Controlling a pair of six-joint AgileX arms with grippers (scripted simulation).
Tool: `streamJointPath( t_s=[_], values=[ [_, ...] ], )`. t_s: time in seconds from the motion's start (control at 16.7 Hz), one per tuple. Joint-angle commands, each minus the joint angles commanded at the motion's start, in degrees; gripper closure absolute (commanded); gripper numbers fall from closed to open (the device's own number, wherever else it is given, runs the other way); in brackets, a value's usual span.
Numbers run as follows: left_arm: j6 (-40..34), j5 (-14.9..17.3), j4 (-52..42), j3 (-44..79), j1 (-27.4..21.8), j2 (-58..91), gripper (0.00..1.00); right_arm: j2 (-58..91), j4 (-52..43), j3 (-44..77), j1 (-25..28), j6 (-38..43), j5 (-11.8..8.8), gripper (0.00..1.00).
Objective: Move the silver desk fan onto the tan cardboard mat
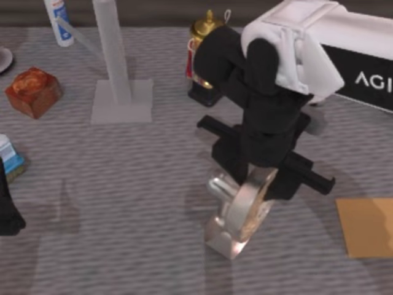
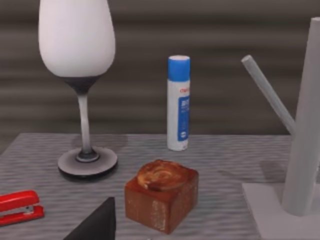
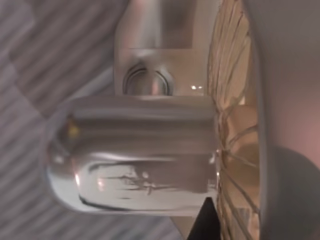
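The silver desk fan (image 1: 236, 215) stands near the table's front centre, its ring head up and its flat base toward the front. My right gripper (image 1: 258, 184) comes down onto the top of the ring and is shut on the fan. In the right wrist view the fan's motor bulge (image 3: 135, 150) fills the frame, and one black fingertip (image 3: 206, 220) presses against the gold grille; the other finger is hidden. The tan cardboard mat (image 1: 367, 226) lies flat at the front right, apart from the fan. My left gripper (image 1: 7, 212) is parked at the left edge, open.
A tall grey post on a square base (image 1: 120, 92) stands at the back, with a gold trophy (image 1: 206, 31) beside the right arm. At the left are a reddish-brown marbled block (image 1: 34, 91), a blue-capped bottle (image 1: 58, 21), a white wine glass (image 2: 77, 45) and a red stapler (image 2: 19, 206).
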Motion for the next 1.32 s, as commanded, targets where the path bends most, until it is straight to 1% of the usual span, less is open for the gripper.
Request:
streamJointPath(
  t_s=[0.18,0.24,0.78,0.9,1.14,1.32],
  values=[
    [0.0,0.0,0.0,0.0,0.0,0.0,0.0,0.0,0.0,0.0,0.0,0.0,0.0,0.98],
    [0.0,0.0,0.0,0.0,0.0,0.0,0.0,0.0,0.0,0.0,0.0,0.0,0.0,1.0],
    [0.0,0.0,0.0,0.0,0.0,0.0,0.0,0.0,-0.2,0.2,-0.1,0.1,0.0,1.0],
    [0.0,0.0,0.0,0.0,0.0,0.0,0.0,0.1,-2.4,2.4,0.0,0.2,0.0,1.0],
    [0.0,0.0,0.0,0.0,0.0,0.0,0.0,0.1,-10.0,10.0,0.3,0.1,0.0,1.0],
    [0.0,0.0,0.0,0.0,0.0,0.0,0.0,0.0,-11.3,11.4,0.3,0.0,0.0,1.0]
  ],
)
